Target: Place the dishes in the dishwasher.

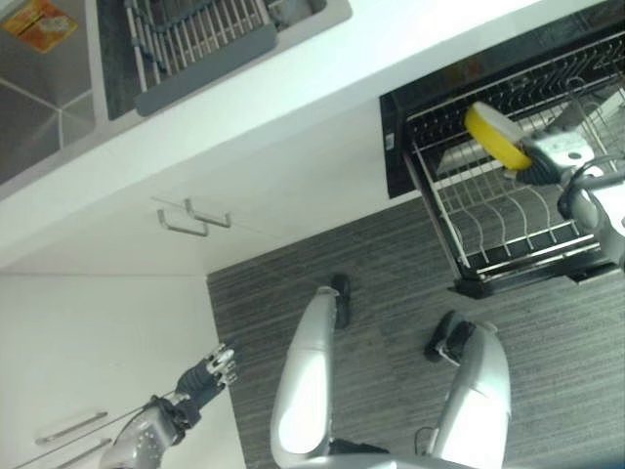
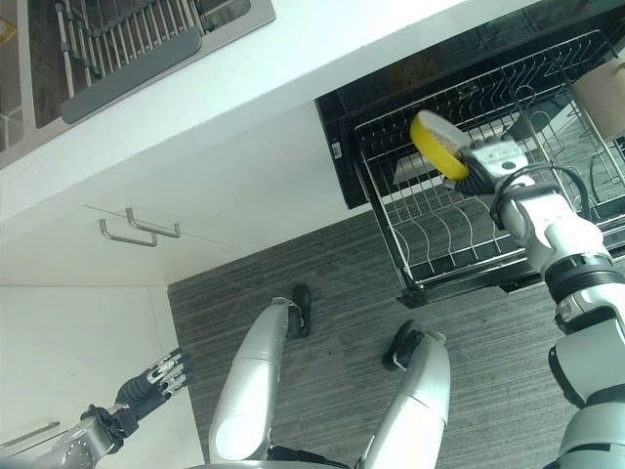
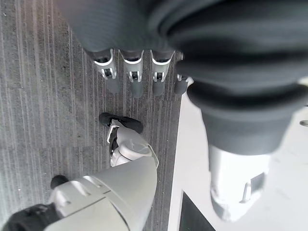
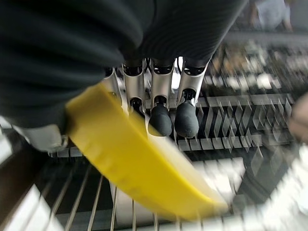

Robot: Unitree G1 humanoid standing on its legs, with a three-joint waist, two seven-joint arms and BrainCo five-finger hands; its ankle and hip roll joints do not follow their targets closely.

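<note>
A yellow dish (image 1: 493,132) is held on edge over the pulled-out wire rack (image 1: 508,230) of the dishwasher, at the right. My right hand (image 2: 493,164) is shut on it. In the right wrist view the fingers (image 4: 161,120) curl over the yellow dish (image 4: 139,163), with the rack's tines just past it. The part of the rack below the dish holds nothing I can make out. My left hand (image 1: 210,376) hangs low at the left beside a white cabinet, its fingers (image 3: 134,82) straight and holding nothing.
The dishwasher's dark opening (image 1: 410,147) sits under a white counter (image 1: 322,68). A sink with a grey drying rack (image 1: 195,44) lies up the counter. Cabinet handles (image 1: 190,220) stick out at the left. A pale object (image 2: 601,98) stands at the rack's far side. Grey striped floor (image 1: 391,264) lies below.
</note>
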